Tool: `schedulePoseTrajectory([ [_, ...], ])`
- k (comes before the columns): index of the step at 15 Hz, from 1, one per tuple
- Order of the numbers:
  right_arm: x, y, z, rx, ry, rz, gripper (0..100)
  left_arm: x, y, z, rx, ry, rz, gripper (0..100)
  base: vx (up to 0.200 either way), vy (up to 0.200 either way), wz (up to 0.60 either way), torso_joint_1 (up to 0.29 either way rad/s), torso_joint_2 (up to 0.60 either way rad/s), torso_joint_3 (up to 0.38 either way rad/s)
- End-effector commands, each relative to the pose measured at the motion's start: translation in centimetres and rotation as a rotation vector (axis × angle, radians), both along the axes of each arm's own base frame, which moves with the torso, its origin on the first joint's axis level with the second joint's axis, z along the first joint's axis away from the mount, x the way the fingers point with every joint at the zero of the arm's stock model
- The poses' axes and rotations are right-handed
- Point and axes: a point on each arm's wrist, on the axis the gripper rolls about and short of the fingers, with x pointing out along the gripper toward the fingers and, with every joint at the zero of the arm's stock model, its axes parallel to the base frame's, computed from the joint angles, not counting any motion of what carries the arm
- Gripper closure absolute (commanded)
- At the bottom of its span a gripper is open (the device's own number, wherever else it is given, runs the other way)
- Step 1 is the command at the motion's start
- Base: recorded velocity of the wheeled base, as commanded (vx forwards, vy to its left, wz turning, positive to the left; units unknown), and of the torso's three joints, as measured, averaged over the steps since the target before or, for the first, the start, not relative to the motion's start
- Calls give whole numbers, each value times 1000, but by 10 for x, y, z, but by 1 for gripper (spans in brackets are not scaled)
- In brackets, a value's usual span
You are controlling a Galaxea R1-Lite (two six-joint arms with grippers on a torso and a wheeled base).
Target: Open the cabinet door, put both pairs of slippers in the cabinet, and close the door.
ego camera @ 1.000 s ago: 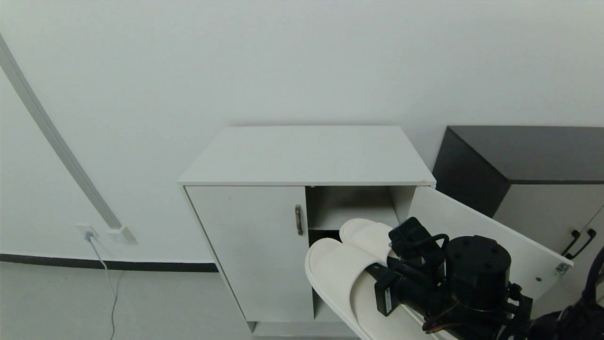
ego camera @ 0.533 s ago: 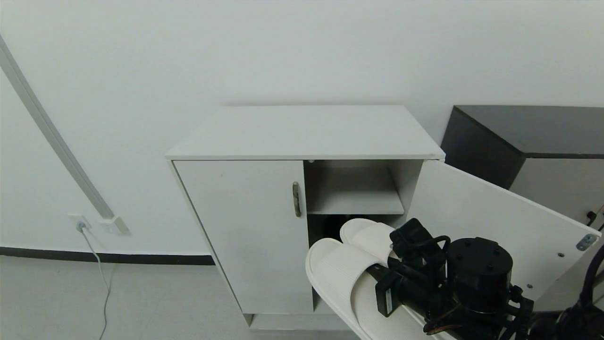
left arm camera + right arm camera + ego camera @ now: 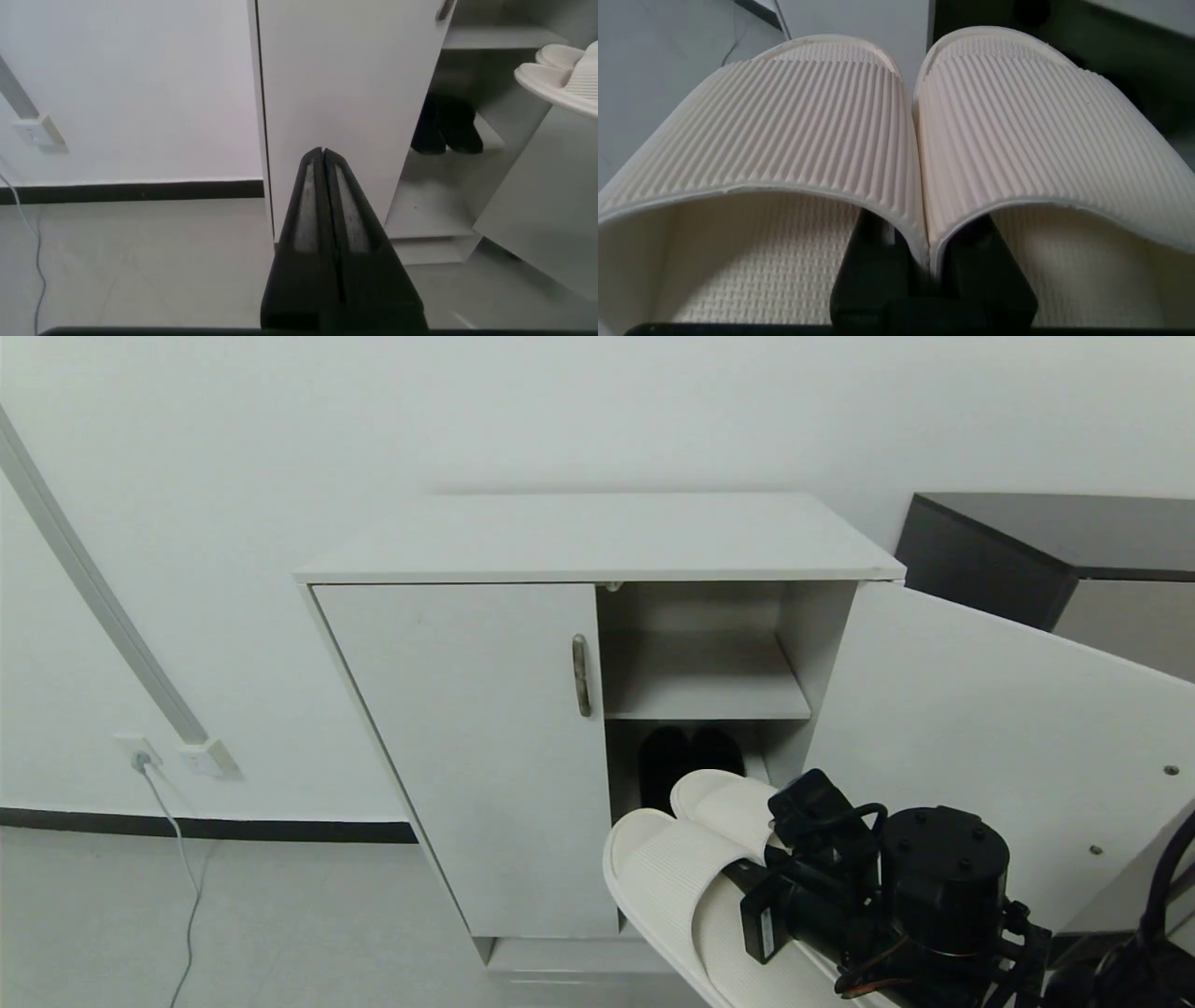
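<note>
Right gripper jaws clamp white slippers before open cabinet, black slippers inside; left gripper jaws pressed together.

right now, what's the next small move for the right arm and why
Probably ease the right end effector forward: it holds the white slippers just outside the cabinet, whose right door is open, and the black slippers already sit inside.

The held slippers hang before the open cabinet; another pair lies inside, beneath its shelf.
</note>
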Motion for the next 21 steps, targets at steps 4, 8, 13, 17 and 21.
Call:
schedulePoseTrajectory([
  [4, 1, 1, -4, -8, 8, -1, 100, 0, 0, 0, 0, 0, 0, 100, 0, 0, 0, -116, 466, 348],
  [8, 2, 1, -4, -4, 5, -3, 100, 0, 0, 0, 0, 0, 0, 100, 0, 0, 0, -63, 448, 375],
  [13, 0, -1, -7, -37, -4, 3, 100, 0, 0, 0, 0, 0, 0, 100, 0, 0, 0, -13, 280, 274],
  [17, -2, -2, -12, -83, -15, 12, 100, 0, 0, 0, 0, 0, 0, 100, 0, 0, 0, 1, 14, 9],
  [21, 4, 4, -19, -41, -59, 11, 100, 0, 0, 0, 0, 0, 0, 100, 0, 0, 0, 0, 0, 0],
])
